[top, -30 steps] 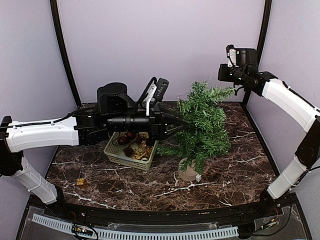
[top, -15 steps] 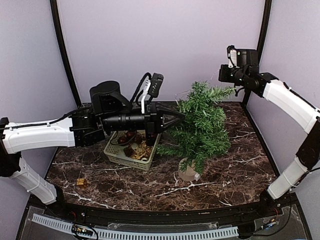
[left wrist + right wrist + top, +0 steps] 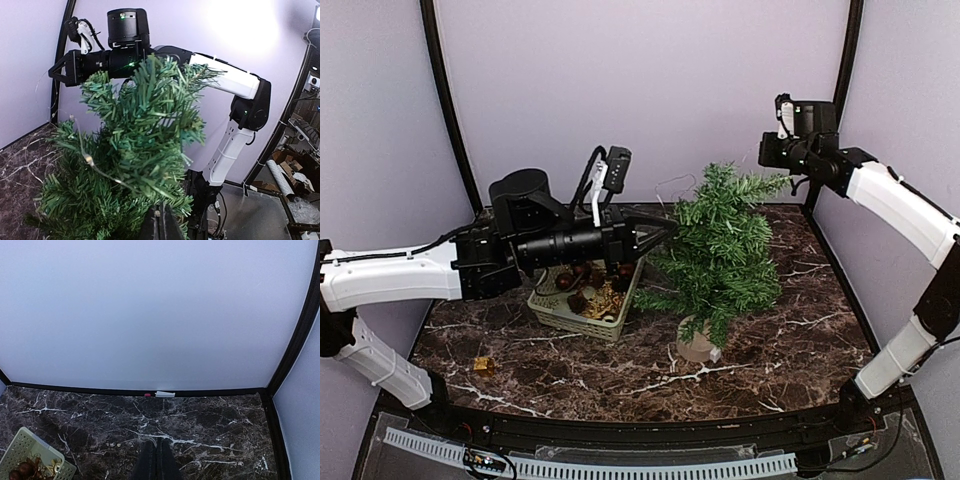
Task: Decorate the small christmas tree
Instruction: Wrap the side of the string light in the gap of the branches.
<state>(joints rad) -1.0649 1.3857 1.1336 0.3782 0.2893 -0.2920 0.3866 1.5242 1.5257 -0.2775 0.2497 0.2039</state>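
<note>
Small christmas tree (image 3: 720, 255): stood just ahead of left end effector (image 3: 667, 229) | left: closed tight, hold unclear | right end effector (image 3: 765, 150): closed, holding thin wire of string lights, treetop below

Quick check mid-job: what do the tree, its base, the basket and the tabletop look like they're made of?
The small christmas tree: artificial, probably plastic needles, stiff flat matte green strips. Its base: looks like pale unfinished wood. The basket: pale green plastic, moulded lattice walls. The tabletop: dark brown marble look, white veins; possibly printed laminate.
</note>
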